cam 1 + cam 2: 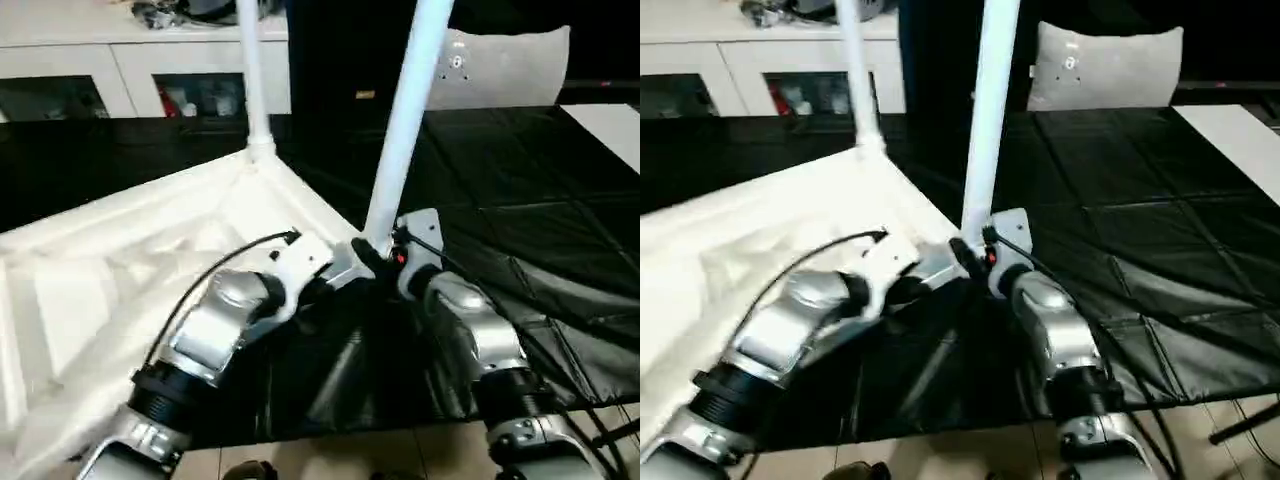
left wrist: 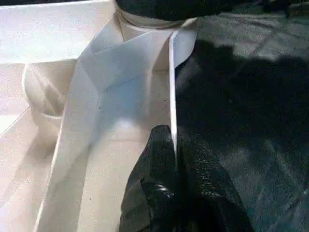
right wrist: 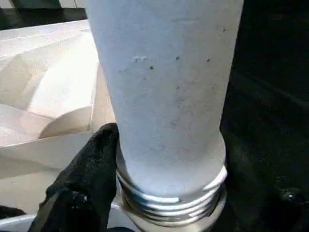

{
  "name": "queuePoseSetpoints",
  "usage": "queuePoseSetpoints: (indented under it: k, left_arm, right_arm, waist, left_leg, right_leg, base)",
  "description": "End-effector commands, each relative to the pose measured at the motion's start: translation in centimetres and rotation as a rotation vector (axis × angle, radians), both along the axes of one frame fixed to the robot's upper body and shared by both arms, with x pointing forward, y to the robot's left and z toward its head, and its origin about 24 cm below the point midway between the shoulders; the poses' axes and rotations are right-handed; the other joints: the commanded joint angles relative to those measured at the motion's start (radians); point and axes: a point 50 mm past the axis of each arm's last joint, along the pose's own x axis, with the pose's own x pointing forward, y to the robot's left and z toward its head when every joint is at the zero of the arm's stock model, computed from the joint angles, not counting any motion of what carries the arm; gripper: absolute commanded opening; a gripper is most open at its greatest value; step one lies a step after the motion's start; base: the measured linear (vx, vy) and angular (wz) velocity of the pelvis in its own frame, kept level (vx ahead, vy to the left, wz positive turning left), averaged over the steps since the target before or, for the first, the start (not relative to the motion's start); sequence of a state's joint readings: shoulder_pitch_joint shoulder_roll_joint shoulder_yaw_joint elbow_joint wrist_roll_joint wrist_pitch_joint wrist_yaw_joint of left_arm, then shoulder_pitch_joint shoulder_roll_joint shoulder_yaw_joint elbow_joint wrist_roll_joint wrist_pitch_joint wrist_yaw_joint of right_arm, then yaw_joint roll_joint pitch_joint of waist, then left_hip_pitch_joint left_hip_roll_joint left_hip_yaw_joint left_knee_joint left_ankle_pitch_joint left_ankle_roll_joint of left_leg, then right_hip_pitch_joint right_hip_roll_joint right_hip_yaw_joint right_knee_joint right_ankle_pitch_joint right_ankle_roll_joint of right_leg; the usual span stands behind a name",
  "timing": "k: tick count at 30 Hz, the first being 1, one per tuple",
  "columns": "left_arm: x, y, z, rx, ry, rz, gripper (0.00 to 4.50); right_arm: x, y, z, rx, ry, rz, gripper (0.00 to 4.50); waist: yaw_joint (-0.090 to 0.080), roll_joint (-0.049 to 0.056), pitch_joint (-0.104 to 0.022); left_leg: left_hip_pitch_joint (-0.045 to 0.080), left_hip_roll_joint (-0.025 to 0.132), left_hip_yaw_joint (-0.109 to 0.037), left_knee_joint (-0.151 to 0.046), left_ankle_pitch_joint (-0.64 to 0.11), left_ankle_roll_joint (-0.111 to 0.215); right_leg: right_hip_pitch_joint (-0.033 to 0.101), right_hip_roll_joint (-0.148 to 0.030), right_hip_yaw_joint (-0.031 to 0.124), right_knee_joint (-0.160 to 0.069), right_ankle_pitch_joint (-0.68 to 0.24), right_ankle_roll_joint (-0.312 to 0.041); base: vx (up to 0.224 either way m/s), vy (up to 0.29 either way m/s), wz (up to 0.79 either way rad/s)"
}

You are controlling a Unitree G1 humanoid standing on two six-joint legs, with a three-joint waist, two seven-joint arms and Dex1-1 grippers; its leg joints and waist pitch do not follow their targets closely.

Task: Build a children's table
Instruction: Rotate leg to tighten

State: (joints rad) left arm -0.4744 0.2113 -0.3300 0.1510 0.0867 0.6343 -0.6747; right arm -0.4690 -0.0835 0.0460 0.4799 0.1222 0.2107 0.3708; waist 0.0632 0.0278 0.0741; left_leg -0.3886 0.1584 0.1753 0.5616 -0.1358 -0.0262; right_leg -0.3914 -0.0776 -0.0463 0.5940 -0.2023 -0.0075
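Observation:
The white table top [image 1: 120, 270] lies upside down on the black mat, ribbed underside showing. One white leg [image 1: 252, 80] stands upright in the far corner socket. A second leg [image 1: 405, 130] stands tilted slightly at the near right corner, its threaded base [image 3: 171, 198] sitting at the socket. My right gripper [image 1: 382, 255] is shut on this leg's lower end; one black finger [image 3: 82, 188] presses against its side and the other is hidden. My left gripper [image 2: 175, 159] is shut on the top's thin side rim [image 2: 172, 87] just beside that corner, a finger on each side.
A grey-white cushion [image 1: 500, 65] leans at the back right. White cabinets [image 1: 120, 60] run along the back left. The black mat [image 1: 530, 210] spreads to the right, with a white panel [image 1: 612, 125] at its far right edge. Light floor [image 1: 330, 455] shows below the mat.

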Motion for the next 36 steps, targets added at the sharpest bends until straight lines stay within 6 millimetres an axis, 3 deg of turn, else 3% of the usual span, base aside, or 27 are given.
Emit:
queuePoseSetpoints:
  k: [1,3,6,9,14,18,20,25,27,28,30,31,36]
  left_arm:
    - [0.4,-1.0,2.3,-0.032,-0.129,-0.034,0.00]
    - [0.5,-0.6,2.3,-0.037,-0.128,-0.038,0.00]
    - [0.4,-0.2,2.3,-0.040,-0.125,-0.042,0.00]
    - [0.3,0.7,1.9,-0.016,-0.127,-0.083,0.00]
    - [0.1,2.0,1.4,0.011,-0.105,-0.178,0.00]
    - [-0.2,3.0,1.1,0.029,-0.061,-0.290,0.00]
    - [-1.0,3.6,1.0,0.038,-0.010,-0.435,0.00]
    - [-1.6,4.7,0.7,0.109,0.049,-0.588,0.00]
    - [-1.6,5.1,0.5,0.148,0.061,-0.624,0.00]
    - [-1.6,5.2,0.6,0.155,0.067,-0.646,0.00]
    - [-1.6,5.2,0.7,0.158,0.069,-0.674,0.00]
    - [-1.7,5.3,0.8,0.159,0.077,-0.699,0.00]
    - [-2.0,5.3,1.0,0.153,0.098,-0.761,0.00]
  right_arm:
    - [-1.3,0.8,-2.3,-0.010,0.088,0.046,3.53]
    - [-1.4,0.3,-2.0,-0.010,0.064,0.052,3.65]
    - [-1.6,-0.2,-1.7,0.011,0.032,0.060,3.91]
    - [-2.1,-1.4,-0.9,0.023,-0.038,0.139,4.27]
    - [-3.1,-4.1,0.2,-0.026,-0.105,0.291,4.45]
    - [-4.0,-5.5,1.4,-0.026,-0.111,0.455,4.45]
    - [-4.3,-6.1,2.0,-0.061,-0.097,0.572,4.45]
    - [-4.2,-6.2,2.5,-0.128,-0.096,0.689,4.45]
    - [-4.6,-5.9,2.5,-0.140,-0.077,0.773,4.45]
    - [-4.9,-5.6,2.4,-0.134,-0.053,0.828,4.45]
    - [-5.3,-5.4,2.3,-0.131,-0.031,0.881,4.45]
    - [-5.6,-5.2,2.2,-0.125,-0.010,0.924,4.45]
    - [-5.8,-4.9,2.0,-0.123,0.016,0.976,4.29]
  waist:
    - [0.010,-0.003,-0.058]
    - [0.011,-0.007,-0.062]
    - [0.023,-0.004,-0.066]
    - [0.032,-0.004,-0.070]
    - [0.036,-0.003,-0.076]
    - [0.038,0.001,-0.076]
    - [0.041,0.001,-0.075]
    - [0.057,0.002,-0.071]
    - [0.060,0.003,-0.072]
    - [0.062,-0.005,-0.070]
    - [0.067,-0.001,-0.071]
    - [0.070,-0.009,-0.070]
    - [0.077,-0.006,-0.072]
  left_leg:
    - [0.023,0.060,-0.029,-0.073,-0.412,-0.008]
    - [0.020,0.061,-0.028,-0.072,-0.391,0.000]
    - [0.016,0.062,-0.023,-0.067,-0.333,0.022]
    - [0.014,0.063,-0.022,-0.064,-0.319,0.027]
    - [0.010,0.064,-0.020,-0.058,-0.277,0.046]
    - [0.013,0.066,-0.021,-0.057,-0.298,0.055]
    - [0.016,0.068,-0.022,-0.057,-0.307,0.051]
    - [0.028,0.073,-0.018,-0.058,-0.353,0.030]
    - [0.025,0.074,-0.021,-0.061,-0.360,0.021]
    - [0.025,0.075,-0.020,-0.063,-0.370,0.018]
    - [0.025,0.075,-0.021,-0.062,-0.369,0.018]
    - [0.023,0.075,-0.020,-0.062,-0.361,0.021]
    - [0.023,0.076,-0.019,-0.059,-0.337,0.024]
  right_leg:
    - [0.021,-0.073,0.043,-0.088,-0.306,-0.159]
    - [0.025,-0.072,0.042,-0.086,-0.294,-0.161]
    - [0.024,-0.068,0.041,-0.081,-0.234,-0.175]
    - [0.028,-0.070,0.040,-0.082,-0.236,-0.166]
    - [0.035,-0.066,0.035,-0.071,-0.152,-0.187]
    - [0.036,-0.068,0.033,-0.073,-0.186,-0.198]
    - [0.033,-0.067,0.032,-0.073,-0.198,-0.204]
    - [0.021,-0.067,0.033,-0.074,-0.237,-0.220]
    - [0.026,-0.069,0.032,-0.069,-0.243,-0.218]
    - [0.025,-0.070,0.032,-0.070,-0.256,-0.210]
    - [0.026,-0.073,0.033,-0.069,-0.260,-0.212]
    - [0.027,-0.075,0.033,-0.071,-0.271,-0.207]
    - [0.024,-0.077,0.034,-0.069,-0.275,-0.210]
  base:
    - [0.000,0.000,0.00]
    - [0.000,0.000,0.00]
    - [0.000,0.000,0.00]
    - [0.000,0.000,0.00]
    - [0.000,0.000,0.00]
    - [0.000,0.000,0.00]
    - [0.000,0.000,0.00]
    - [0.000,0.000,0.00]
    - [0.000,0.000,0.00]
    - [0.000,0.000,0.00]
    - [0.000,0.000,0.00]
    - [0.000,0.000,0.00]
    - [0.000,0.000,0.00]
